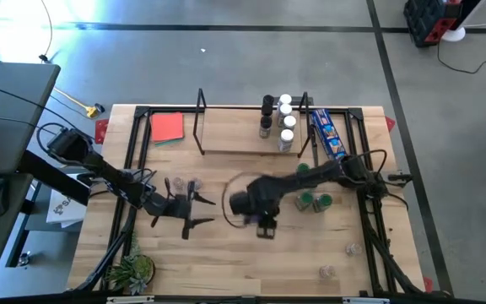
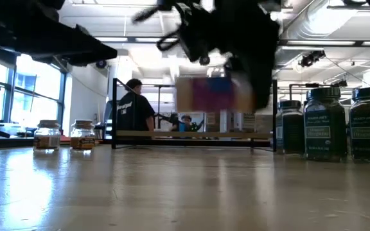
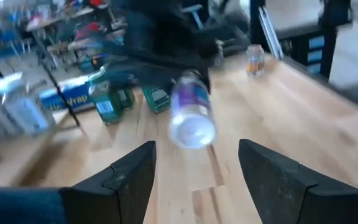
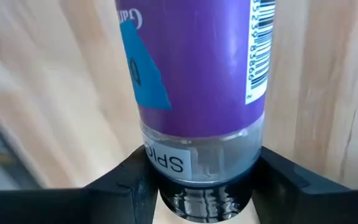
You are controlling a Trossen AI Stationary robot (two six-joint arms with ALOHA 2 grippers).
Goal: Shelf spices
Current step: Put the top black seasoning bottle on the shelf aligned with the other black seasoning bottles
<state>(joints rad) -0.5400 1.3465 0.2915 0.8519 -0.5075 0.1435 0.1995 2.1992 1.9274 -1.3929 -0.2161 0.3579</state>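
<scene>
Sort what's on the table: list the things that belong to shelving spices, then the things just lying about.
Job:
- shelf
- jars already on the shelf
- purple-labelled jar between the right gripper's jaws
- green-lidded jars
- four small clear jars

Lying about:
- red card
- blue box of kitchen wrap
- small plant

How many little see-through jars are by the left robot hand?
2 small clear glass jars beside the left gripper: one nearer the arm, the other next to it. None looks hidden.
</scene>
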